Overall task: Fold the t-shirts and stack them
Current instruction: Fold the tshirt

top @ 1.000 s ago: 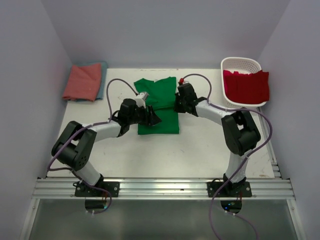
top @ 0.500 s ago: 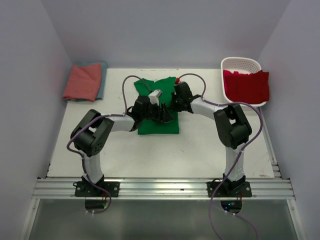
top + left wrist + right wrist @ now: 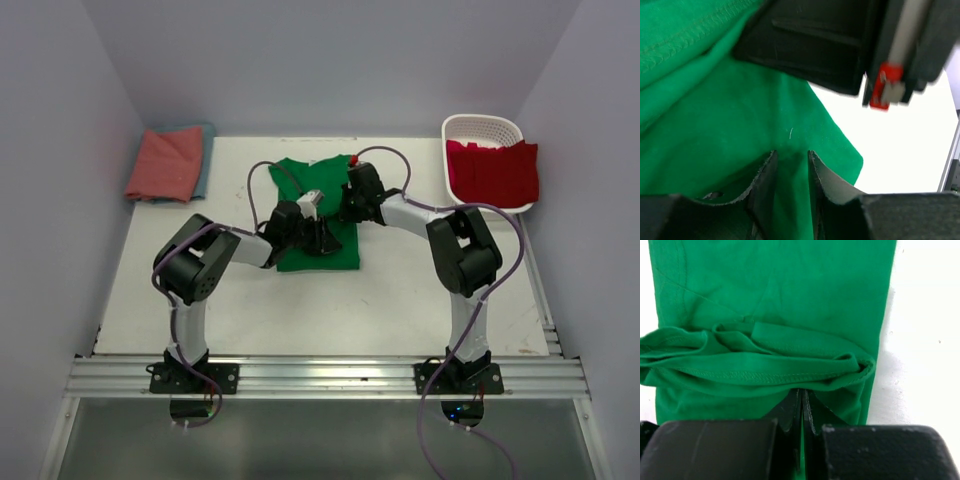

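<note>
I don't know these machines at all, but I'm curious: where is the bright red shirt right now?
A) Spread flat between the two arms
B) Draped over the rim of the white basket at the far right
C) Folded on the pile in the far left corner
B: the red t-shirt hangs over the rim of the white basket at the far right, and only the green t-shirt lies between the arms.

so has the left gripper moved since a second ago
Yes. The left gripper has slid right over the green t-shirt, away from the salmon-pink shirt at far left, toward the white basket.
</note>
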Available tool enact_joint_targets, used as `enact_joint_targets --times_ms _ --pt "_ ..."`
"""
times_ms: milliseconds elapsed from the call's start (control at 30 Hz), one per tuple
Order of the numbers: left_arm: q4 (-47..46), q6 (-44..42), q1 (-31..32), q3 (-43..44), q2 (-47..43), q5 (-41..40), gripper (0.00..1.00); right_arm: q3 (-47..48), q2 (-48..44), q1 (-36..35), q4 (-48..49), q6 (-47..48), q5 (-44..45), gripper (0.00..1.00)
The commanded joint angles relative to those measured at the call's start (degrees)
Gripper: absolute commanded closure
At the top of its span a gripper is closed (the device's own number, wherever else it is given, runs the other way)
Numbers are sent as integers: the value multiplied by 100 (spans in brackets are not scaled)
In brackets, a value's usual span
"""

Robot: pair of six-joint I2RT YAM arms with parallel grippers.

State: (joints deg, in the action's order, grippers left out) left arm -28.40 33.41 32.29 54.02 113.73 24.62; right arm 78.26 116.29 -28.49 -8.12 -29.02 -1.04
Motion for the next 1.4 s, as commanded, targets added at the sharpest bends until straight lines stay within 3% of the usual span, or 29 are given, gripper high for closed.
enact_joint_targets --times_ms 0,267,467,833,967,1367 --pt "-270 42 127 -610 -17 121 65 278 87 10 100 27 -11 100" --pt "-1131 710 997 -2332 -922 -132 66 313 183 28 109 89 16 100" --pt "-1466 1177 1595 -3072 -1398 -493 66 304 184 37 100 115 -19 100" --pt "-1282 1054 1631 -2889 -1319 -713 66 -1337 -2303 -244 -22 344 -221 100" --pt "-1098 1010 1631 -2713 -1389 -765 68 -2076 -2952 -727 -93 195 -151 100" --pt "-693 931 1631 -2633 -1960 -1003 69 -3536 -3086 -1282 495 -473 -257 100"
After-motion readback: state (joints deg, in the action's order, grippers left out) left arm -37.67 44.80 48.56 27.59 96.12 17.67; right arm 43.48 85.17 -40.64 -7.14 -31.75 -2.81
